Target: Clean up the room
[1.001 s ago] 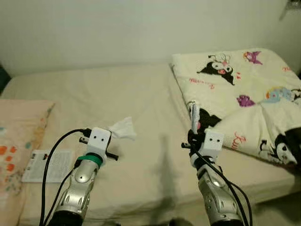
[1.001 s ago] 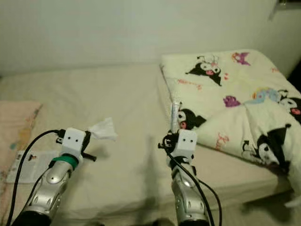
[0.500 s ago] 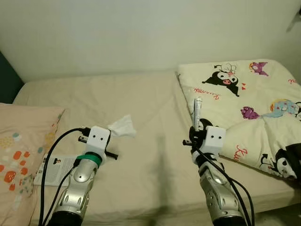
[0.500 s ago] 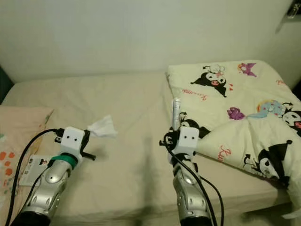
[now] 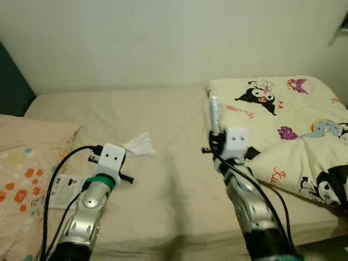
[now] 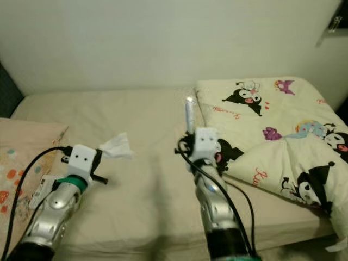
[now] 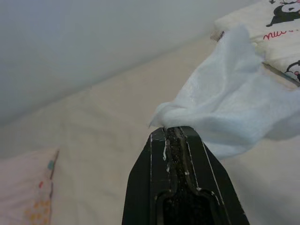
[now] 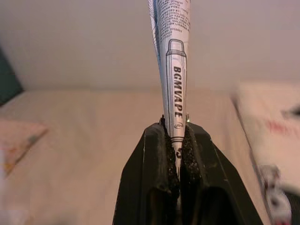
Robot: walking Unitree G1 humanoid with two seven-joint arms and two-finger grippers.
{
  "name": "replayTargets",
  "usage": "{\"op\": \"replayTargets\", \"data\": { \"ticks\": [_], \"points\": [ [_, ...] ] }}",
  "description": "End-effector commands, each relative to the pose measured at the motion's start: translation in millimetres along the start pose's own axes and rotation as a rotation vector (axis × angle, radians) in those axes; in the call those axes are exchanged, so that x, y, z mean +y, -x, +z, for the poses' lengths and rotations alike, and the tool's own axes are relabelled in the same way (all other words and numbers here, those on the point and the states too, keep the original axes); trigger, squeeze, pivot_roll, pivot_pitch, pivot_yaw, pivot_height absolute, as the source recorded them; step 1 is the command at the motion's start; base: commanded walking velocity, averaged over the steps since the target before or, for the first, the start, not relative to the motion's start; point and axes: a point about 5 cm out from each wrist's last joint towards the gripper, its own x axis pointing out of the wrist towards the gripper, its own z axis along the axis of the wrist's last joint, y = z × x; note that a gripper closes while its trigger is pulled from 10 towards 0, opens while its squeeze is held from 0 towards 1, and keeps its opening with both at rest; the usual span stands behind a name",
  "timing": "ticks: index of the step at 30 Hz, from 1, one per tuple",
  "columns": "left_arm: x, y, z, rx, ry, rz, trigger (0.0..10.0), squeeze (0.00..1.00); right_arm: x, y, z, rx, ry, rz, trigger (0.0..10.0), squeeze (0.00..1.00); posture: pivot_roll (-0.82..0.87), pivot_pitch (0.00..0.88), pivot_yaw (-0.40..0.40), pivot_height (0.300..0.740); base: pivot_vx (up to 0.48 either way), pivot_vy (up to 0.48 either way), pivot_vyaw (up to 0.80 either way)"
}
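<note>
My left gripper point(image 7: 174, 132) is shut on a crumpled white tissue point(image 5: 140, 145), held above the beige bed point(image 5: 163, 125). The tissue point(image 7: 229, 103) spreads out past the black fingertips. My right gripper point(image 8: 175, 133) is shut on a thin white printed wrapper point(image 8: 172, 56) that stands upright between the fingers. In the left eye view the wrapper point(image 5: 213, 114) rises above the right wrist, near the edge of the cartoon-print blanket point(image 5: 293, 125).
A pale pillow with orange spots point(image 5: 24, 163) lies at the bed's left end. A printed paper leaflet point(image 5: 65, 184) lies beside it under my left arm. The folded blanket covers the bed's right part. A white wall point(image 5: 163, 38) runs behind the bed.
The view has shifted, showing more of the wall and the pillow. My right arm has risen with the wrapper, still near the blanket's edge. The left gripper still holds the tissue.
</note>
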Motion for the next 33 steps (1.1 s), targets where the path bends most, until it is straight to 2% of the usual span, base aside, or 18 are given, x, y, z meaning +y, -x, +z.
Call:
{"op": "replayTargets", "data": {
  "ticks": [1,2,4,5,6,8,10,11,12,14,18,24,30,33],
  "points": [
    [6.2,-1.3,5.2,-0.001,-0.008,0.002,10.0,0.0,15.9,-12.3,36.7,-0.066,0.052,0.085,10.0,0.0,0.09,0.072,0.064,0.74,0.0,0.0,0.0],
    [6.2,-1.3,5.2,-0.001,-0.008,0.002,10.0,0.0,15.9,-12.3,36.7,-0.066,0.052,0.085,10.0,0.0,0.09,0.072,0.064,0.74,0.0,0.0,0.0],
    [13.6,-1.5,13.4,-0.018,-0.012,0.02,10.0,0.0,42.6,-23.4,84.9,-0.169,0.105,0.203,10.0,0.0,0.1,0.12,0.058,0.74,0.0,0.0,0.0],
    [15.4,-0.2,14.7,-0.02,-0.014,0.024,10.0,0.0,51.7,-24.4,96.8,-0.196,0.119,0.239,10.0,0.0,0.1,0.123,0.057,0.74,0.0,0.0,0.0],
    [15.4,-0.2,14.7,-0.02,-0.014,0.024,10.0,0.0,51.7,-24.4,96.8,-0.196,0.119,0.239,10.0,0.0,0.1,0.123,0.057,0.74,0.0,0.0,0.0],
    [18.2,2.5,15.7,-0.019,-0.023,0.027,10.0,0.0,70.7,-25.7,120.9,-0.253,0.131,0.301,10.0,0.0,0.11,0.143,0.052,0.74,0.0,0.0,0.0],
    [18.2,2.5,15.7,-0.019,-0.023,0.027,10.0,0.0,70.7,-25.7,120.9,-0.253,0.131,0.301,10.0,0.0,0.11,0.143,0.052,0.74,0.0,0.0,0.0],
    [19.2,3.6,16.9,-0.02,-0.026,0.028,10.0,0.0,78.6,-25.5,132.6,-0.282,0.132,0.322,10.0,0.0,0.11,0.152,0.047,0.74,0.0,0.0,0.0],
    [19.2,3.6,16.9,-0.02,-0.026,0.028,10.0,0.0,78.6,-25.5,132.6,-0.282,0.132,0.322,10.0,0.0,0.11,0.152,0.047,0.74,0.0,0.0,0.0],
    [20.2,5.8,19.2,-0.017,-0.031,0.03,10.0,0.0,90.5,-24.4,157.0,-0.33,0.119,0.359,10.0,0.0,0.12,0.171,0.033,0.74,0.0,0.0,0.0],
    [18.8,7.8,19.9,-0.014,-0.042,0.02,10.0,0.0,94.6,-24.9,171.7,-0.354,0.134,0.367,10.0,0.0,0.11,0.175,0.029,0.74,0.0,0.0,0.0],
    [17.6,11.2,19.2,-0.003,-0.035,0.018,10.0,0.0,83.8,-29.3,185.3,-0.365,0.119,0.323,10.0,0.0,0.11,0.186,0.03,0.74,0.0,0.0,0.0],
    [19.1,15.4,17.0,0.016,-0.034,0.021,10.0,0.0,34.5,-38.9,198.8,-0.364,0.067,0.167,10.0,0.0,0.11,0.197,0.026,0.74,0.0,0.0,0.0],
    [19.1,16.2,16.8,0.019,-0.035,0.021,10.0,0.0,28.0,-39.2,202.1,-0.367,0.06,0.149,10.0,0.0,0.11,0.197,0.026,0.74,0.0,0.0,0.0]
  ]
}}
